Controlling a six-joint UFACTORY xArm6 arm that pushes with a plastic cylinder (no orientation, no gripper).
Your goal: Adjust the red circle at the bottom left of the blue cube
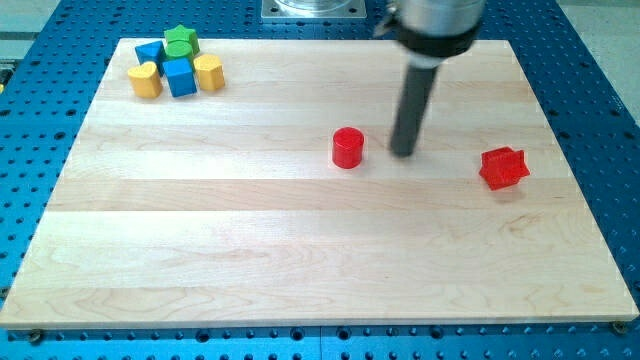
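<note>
Camera view, my tip [403, 153] upright, beside red circle [348, 148]

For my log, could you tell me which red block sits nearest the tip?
The red cylinder, just left of my tip; the red star-shaped block lies farther right.

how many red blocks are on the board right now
2. The red circle sits mid-board, just to the view's left of my tip; the red star lies toward the view's right. None seem hidden.

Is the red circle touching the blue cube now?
No, the red circle stands alone mid-board, far from the blue cube at the view's top left; my tip is just right of it.
</note>
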